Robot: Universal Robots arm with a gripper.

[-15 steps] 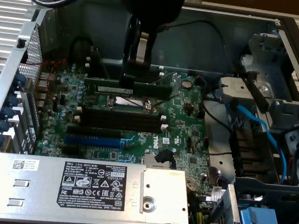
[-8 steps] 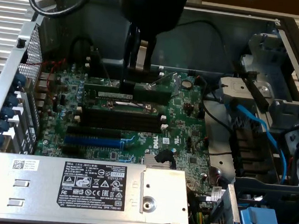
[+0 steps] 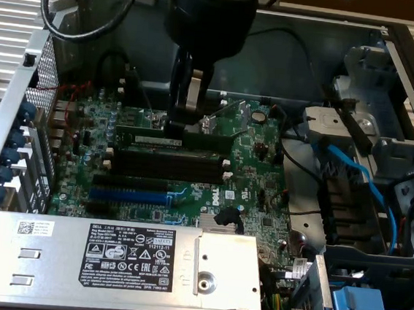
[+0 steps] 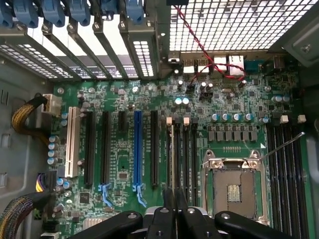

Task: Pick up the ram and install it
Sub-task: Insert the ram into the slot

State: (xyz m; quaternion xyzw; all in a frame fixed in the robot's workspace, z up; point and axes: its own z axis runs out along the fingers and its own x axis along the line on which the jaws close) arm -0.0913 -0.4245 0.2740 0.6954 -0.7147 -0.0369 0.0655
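Observation:
The ram [image 3: 150,139], a dark-green stick with a white label strip, is held on edge just above the nearer group of black memory slots on the green motherboard. My gripper [image 3: 177,126] comes straight down onto its top edge, at about the stick's middle, with the fingers pinched on it. In the wrist view the ram [image 4: 172,149] shows edge-on as a thin pale line over its slot, running up from between my black fingers [image 4: 168,204]. The gripper [image 4: 174,196] is shut on that edge.
Empty black slots and a blue slot [image 3: 126,193] lie nearer the camera. The open processor socket [image 4: 234,184] with its metal lever sits beside the slots. A grey power supply [image 3: 109,252] fills the front, and blue cables [image 3: 352,169] and drive bays stand at the exterior view's right.

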